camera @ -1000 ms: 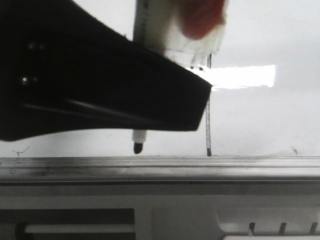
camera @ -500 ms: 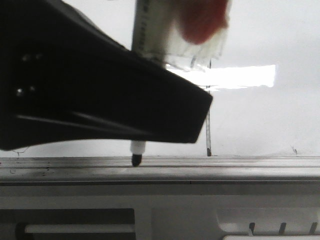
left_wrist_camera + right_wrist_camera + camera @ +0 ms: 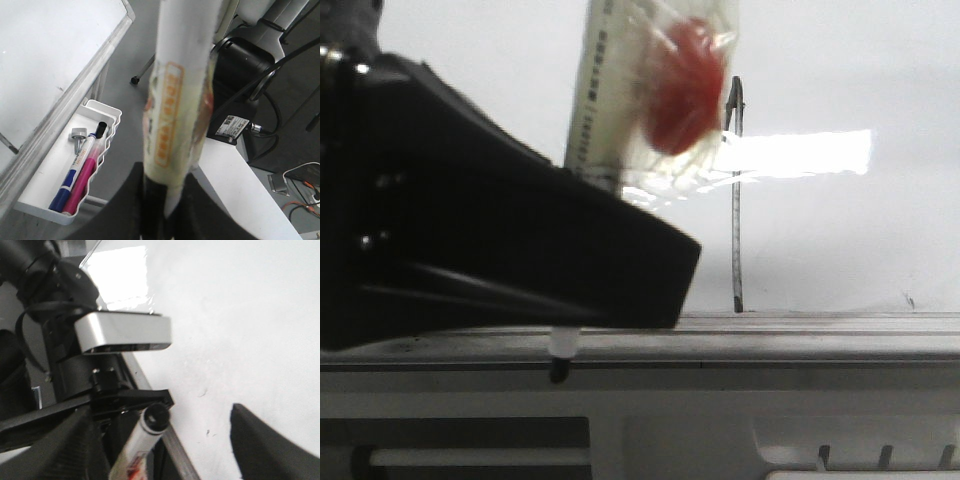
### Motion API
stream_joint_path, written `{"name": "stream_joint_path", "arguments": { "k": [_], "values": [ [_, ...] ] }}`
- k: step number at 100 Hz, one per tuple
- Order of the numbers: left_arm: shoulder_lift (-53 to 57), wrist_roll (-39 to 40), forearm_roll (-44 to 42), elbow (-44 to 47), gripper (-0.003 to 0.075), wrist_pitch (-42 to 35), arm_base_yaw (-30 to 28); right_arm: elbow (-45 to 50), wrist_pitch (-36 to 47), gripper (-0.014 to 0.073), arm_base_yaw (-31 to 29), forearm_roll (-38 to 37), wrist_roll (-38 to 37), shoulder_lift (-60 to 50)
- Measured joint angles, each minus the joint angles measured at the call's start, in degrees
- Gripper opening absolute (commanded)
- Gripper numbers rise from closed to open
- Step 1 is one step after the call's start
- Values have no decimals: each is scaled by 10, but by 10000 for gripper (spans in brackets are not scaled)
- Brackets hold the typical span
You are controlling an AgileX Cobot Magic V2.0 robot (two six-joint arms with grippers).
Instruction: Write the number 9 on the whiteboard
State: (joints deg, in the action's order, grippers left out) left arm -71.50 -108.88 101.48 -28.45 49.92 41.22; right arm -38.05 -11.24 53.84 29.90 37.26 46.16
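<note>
The whiteboard [image 3: 840,230] fills the back of the front view, its grey tray rail [image 3: 800,335] along the bottom. On it stands the number 9 [image 3: 737,200], a small loop over a long thin stem that reaches the rail. My left gripper [image 3: 570,300] is the big black shape at the left, shut on a white marker [image 3: 605,100] wrapped in tape with a red patch. The marker tip [image 3: 558,371] hangs in front of the rail, left of the 9. In the left wrist view the marker [image 3: 180,100] rises from the left gripper [image 3: 167,187]. My right gripper [image 3: 162,415] stands open by the board.
A white wire tray [image 3: 107,112] under the board's edge holds a blue marker [image 3: 70,182], a pink marker [image 3: 85,175] and a screw. The left arm's silver camera [image 3: 125,335] sits close ahead of the right gripper. Cables and a black box [image 3: 250,75] lie behind.
The left gripper has moved down and to the left with the marker. The tip has dropped from the board's lower edge to in front of the rail, and the marker now leans.
</note>
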Motion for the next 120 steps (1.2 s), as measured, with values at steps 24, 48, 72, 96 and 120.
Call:
{"name": "stream_joint_path", "arguments": {
  "k": [24, 48, 72, 96, 120],
  "values": [
    [0, 5, 0, 3, -19, -18, 0, 0, -1, -64, -41, 0, 0, -61],
    [0, 129, 5, -14, -19, -227, 10, 0, -10, -64, -45, 0, 0, -69],
    [-8, 270, 25, -67, -19, -465, 74, 11, -14, -64, -46, 0, 0, -69],
    [-29, 284, 33, -104, -19, -543, 106, 15, -17, -64, -46, 0, 1, -69],
    [-30, 285, 38, -124, -19, -594, 110, 15, -17, -64, -46, 7, 1, -69]
  ]
}}
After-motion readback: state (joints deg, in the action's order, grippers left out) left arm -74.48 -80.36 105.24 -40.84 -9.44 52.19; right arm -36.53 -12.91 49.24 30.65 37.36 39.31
